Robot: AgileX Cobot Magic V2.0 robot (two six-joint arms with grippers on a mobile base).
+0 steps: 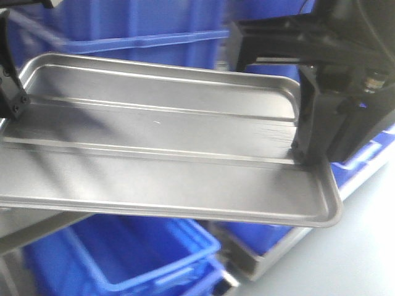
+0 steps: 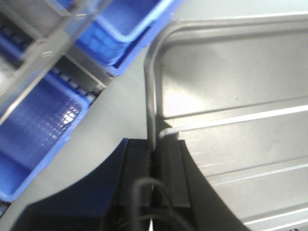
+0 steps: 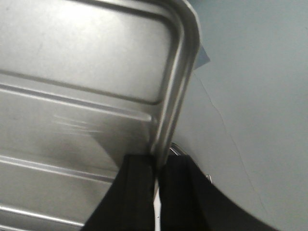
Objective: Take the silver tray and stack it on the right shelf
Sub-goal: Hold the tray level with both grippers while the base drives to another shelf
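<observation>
Nearest, the shallow rectangular shiny metal tray (image 1: 185, 179): left gripper (image 2: 153, 150) and right gripper (image 3: 157, 162) each pinch an opposite short rim. Probably light, stiff, slippery; rims offer the only purchase.

Tight below and behind, free at right
The shallow shiny silver metal tray (image 1: 166, 142), clamped at both short rims by left gripper (image 2: 153, 150) and right gripper (image 3: 156, 162), fills the middle; blue plastic bins (image 1: 123, 259) sit beneath and behind it; bare pale grey floor (image 1: 364, 246) lies open at right.
</observation>
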